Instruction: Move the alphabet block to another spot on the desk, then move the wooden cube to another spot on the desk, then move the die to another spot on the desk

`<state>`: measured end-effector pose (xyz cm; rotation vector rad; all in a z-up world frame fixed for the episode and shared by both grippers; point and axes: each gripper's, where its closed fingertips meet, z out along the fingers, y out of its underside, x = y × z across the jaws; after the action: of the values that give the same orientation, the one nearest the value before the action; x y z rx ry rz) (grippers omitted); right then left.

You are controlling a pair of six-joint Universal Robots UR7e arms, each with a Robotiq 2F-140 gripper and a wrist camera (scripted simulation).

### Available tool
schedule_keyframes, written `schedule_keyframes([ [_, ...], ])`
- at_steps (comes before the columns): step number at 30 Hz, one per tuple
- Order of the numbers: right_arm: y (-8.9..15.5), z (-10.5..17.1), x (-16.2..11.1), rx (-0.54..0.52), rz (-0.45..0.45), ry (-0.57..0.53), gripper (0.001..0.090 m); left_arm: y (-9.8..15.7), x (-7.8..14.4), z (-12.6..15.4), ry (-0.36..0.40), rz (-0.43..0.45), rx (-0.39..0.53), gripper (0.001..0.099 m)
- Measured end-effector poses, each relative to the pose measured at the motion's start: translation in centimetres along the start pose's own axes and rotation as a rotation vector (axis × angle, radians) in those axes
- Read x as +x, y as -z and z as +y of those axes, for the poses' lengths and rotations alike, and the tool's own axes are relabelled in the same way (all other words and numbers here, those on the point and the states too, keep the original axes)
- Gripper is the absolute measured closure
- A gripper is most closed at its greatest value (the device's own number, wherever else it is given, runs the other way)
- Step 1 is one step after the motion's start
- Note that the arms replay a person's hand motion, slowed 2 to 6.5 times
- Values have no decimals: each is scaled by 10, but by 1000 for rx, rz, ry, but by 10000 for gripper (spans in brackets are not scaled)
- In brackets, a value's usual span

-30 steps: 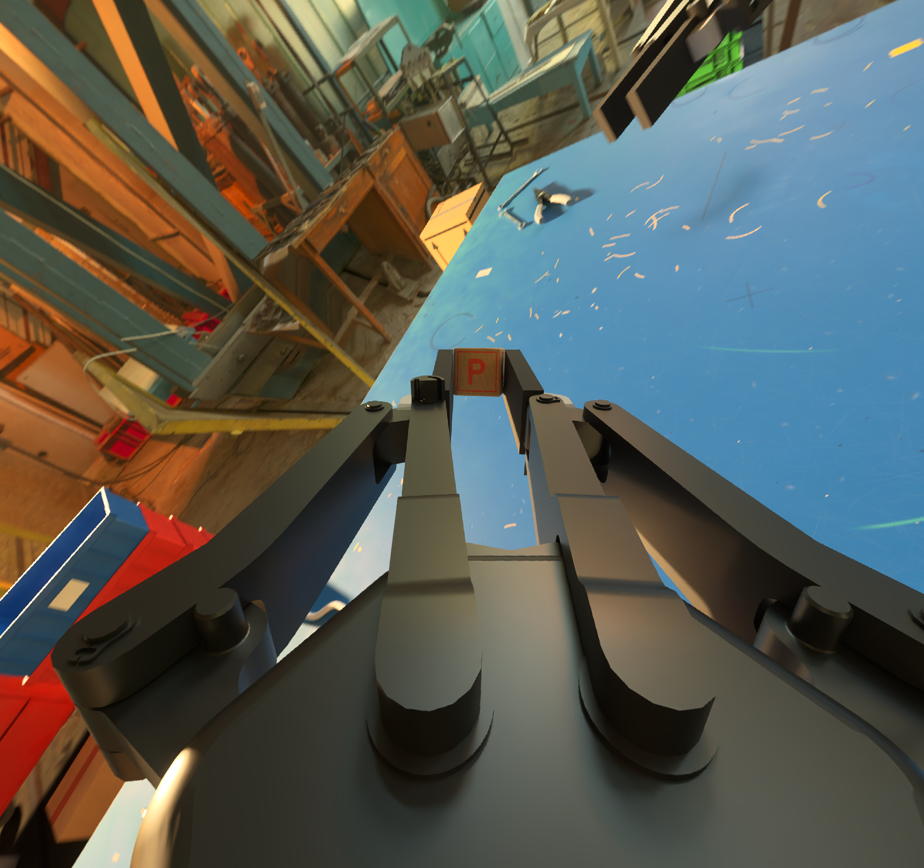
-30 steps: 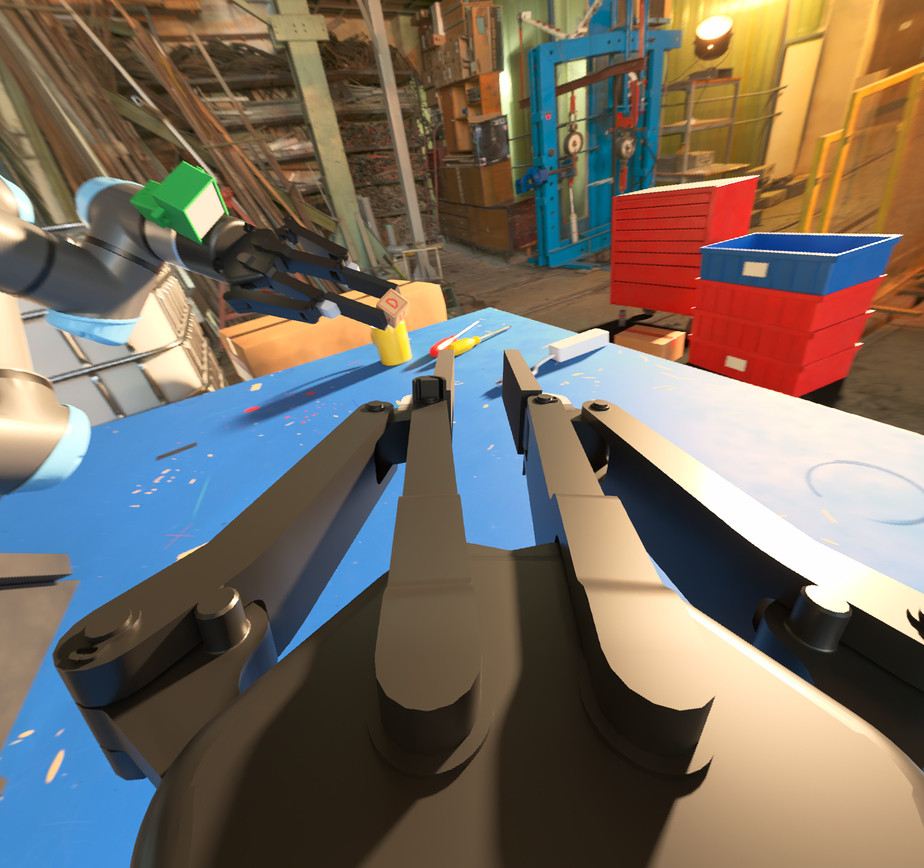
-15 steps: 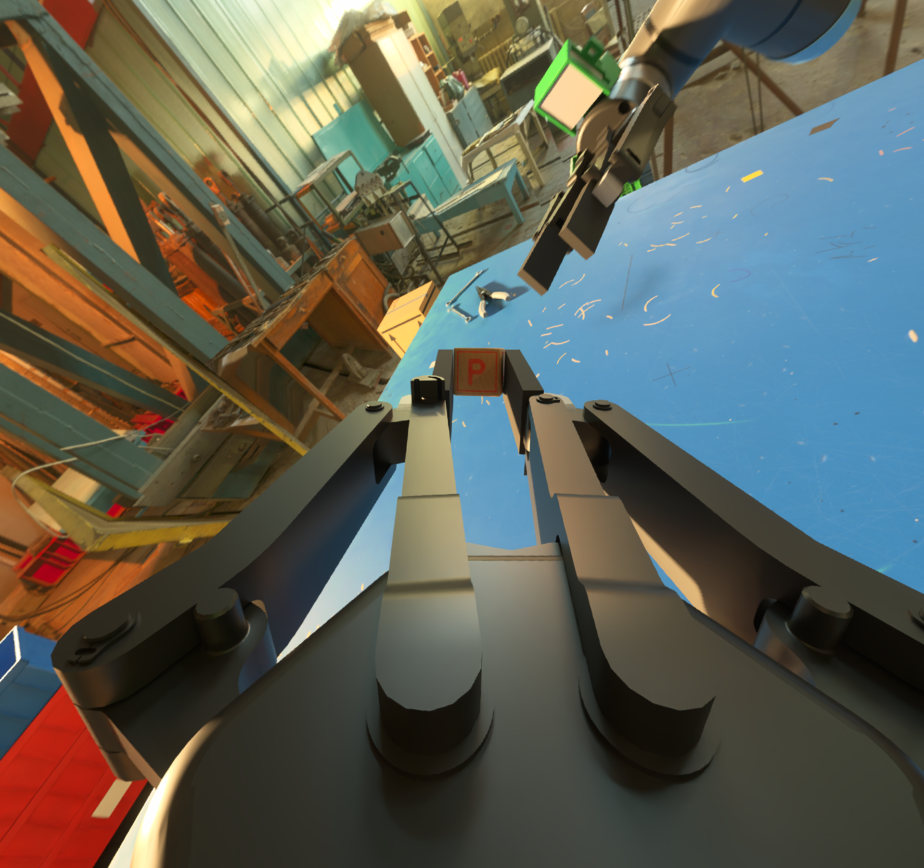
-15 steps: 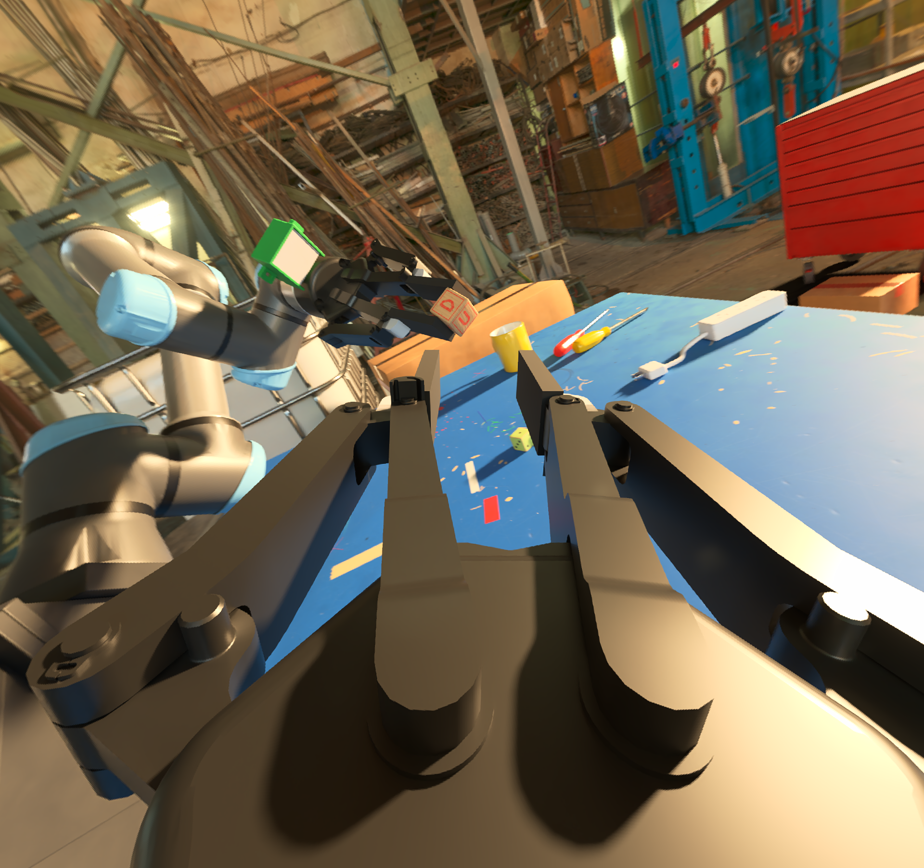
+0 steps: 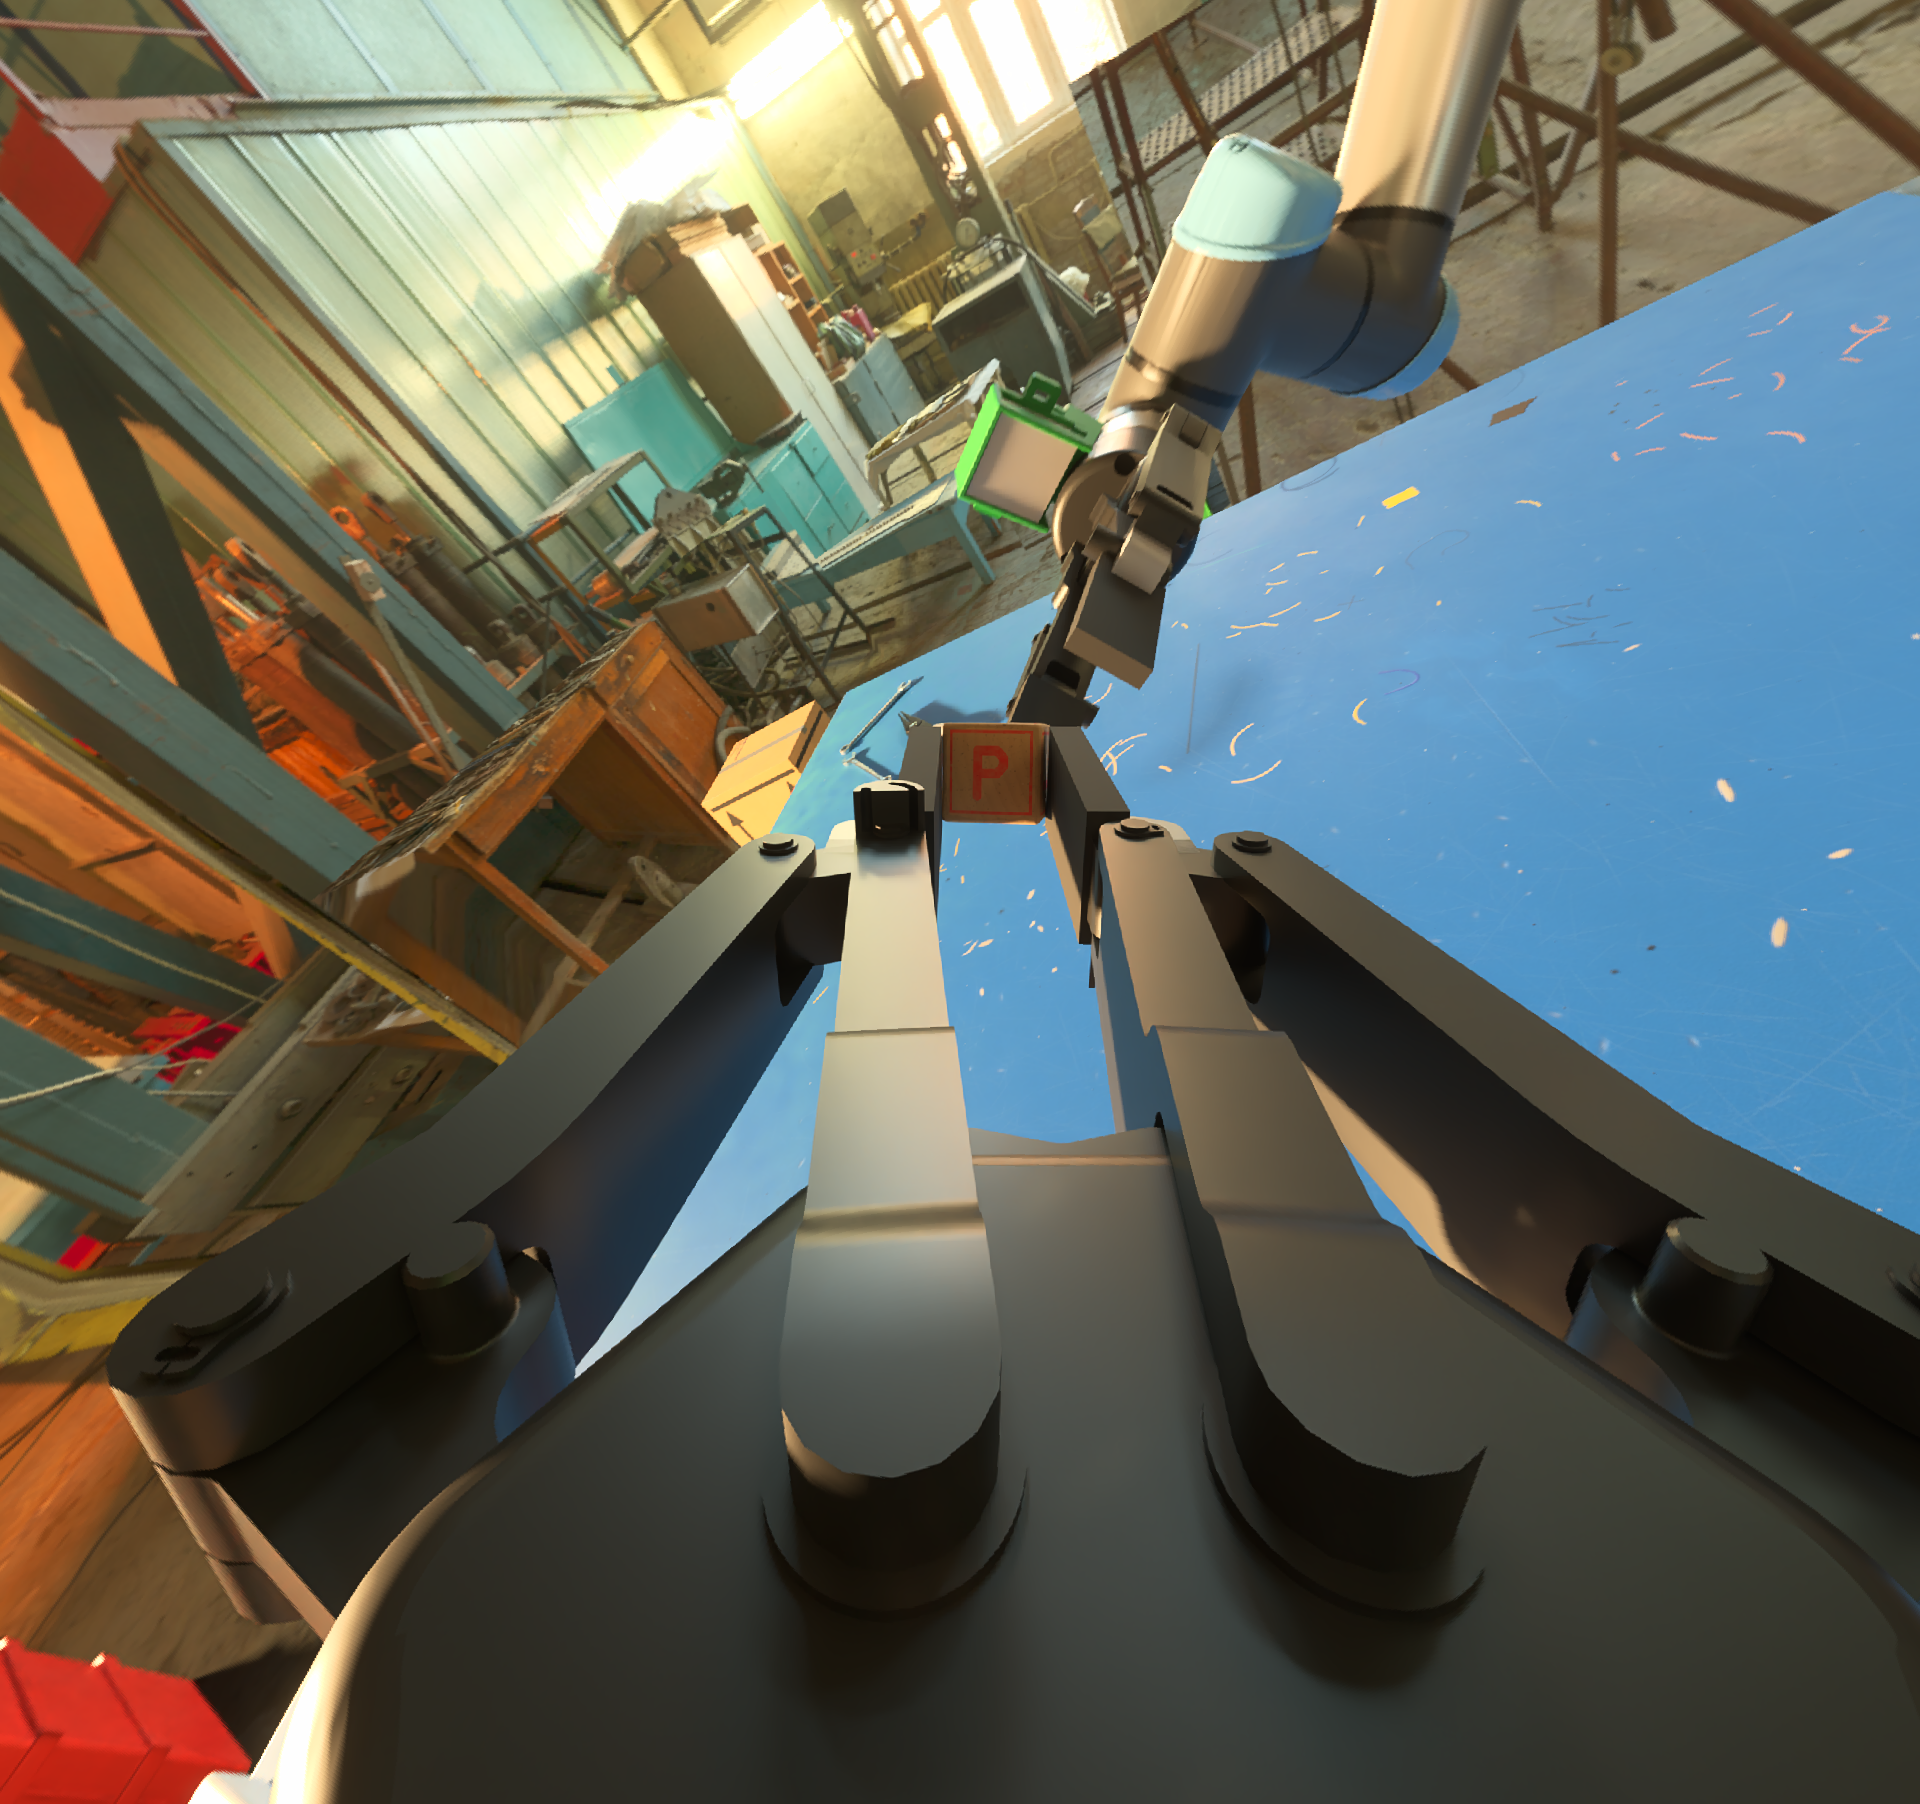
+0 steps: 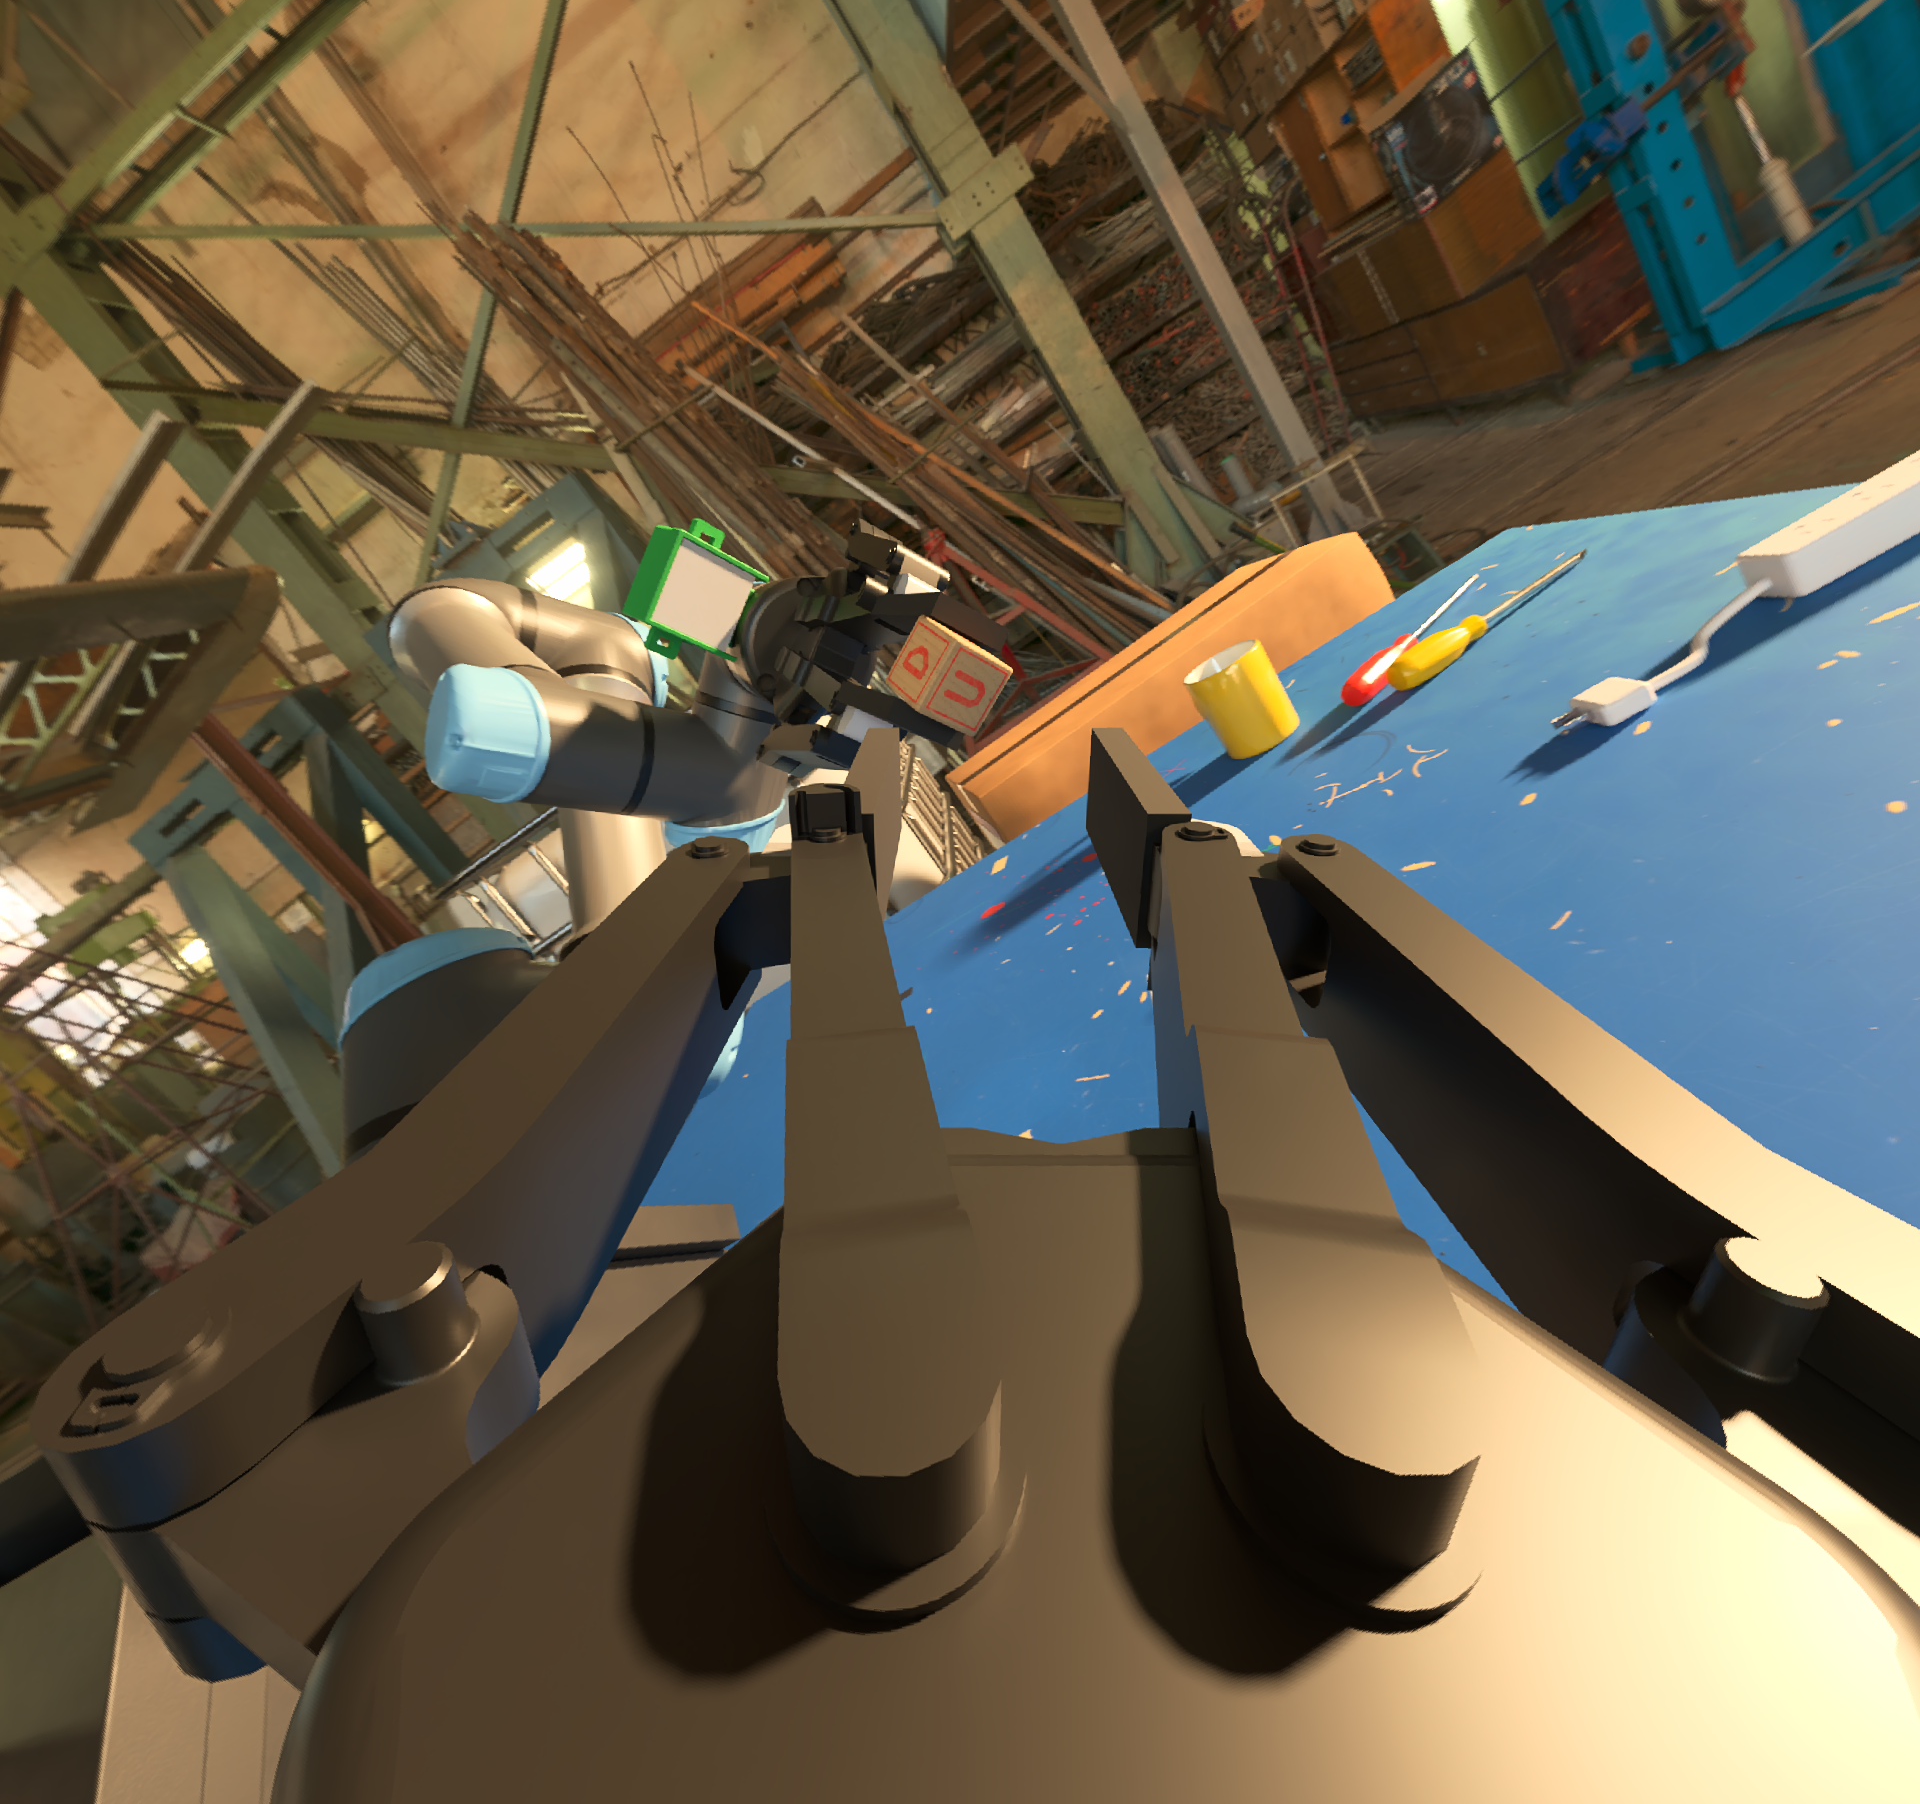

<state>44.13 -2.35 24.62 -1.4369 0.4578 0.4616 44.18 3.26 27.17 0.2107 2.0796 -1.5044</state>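
My left gripper (image 5: pixel 987 780) is shut on the alphabet block (image 5: pixel 987 769), a small wooden cube with red letters, and holds it in the air above the blue desk (image 5: pixel 1558 819). In the right wrist view the block (image 6: pixel 948 682) sits in the left gripper's fingers past the desk's far left edge. My right gripper (image 6: pixel 992 788) is open and empty, raised above the desk and pointing toward the left arm. It also shows in the left wrist view (image 5: pixel 1086 653), just beyond the block. The wooden cube and the die are not in view.
A yellow cup (image 6: pixel 1242 696), red and yellow screwdrivers (image 6: pixel 1423 655), a white power strip (image 6: pixel 1834 528) and its plug (image 6: pixel 1605 700) lie on the far part of the desk. A cardboard box (image 6: pixel 1164 684) stands behind the desk edge. A small metal tool (image 5: pixel 878 715) lies near the desk corner.
The left gripper has carried the block closer to the right arm. The right gripper has tilted up and turned left, and the die has dropped out of its view.
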Motion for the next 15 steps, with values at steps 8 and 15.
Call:
schedule_keyframes([
  [8, -9, 5, -6, 4, -75, -54, 418, -9, 12, -9, -7, 39, 24, 727],
  [15, -14, 6, -12, 18, -124, -79, 418, -16, 20, -10, -25, 56, 16, 727],
])
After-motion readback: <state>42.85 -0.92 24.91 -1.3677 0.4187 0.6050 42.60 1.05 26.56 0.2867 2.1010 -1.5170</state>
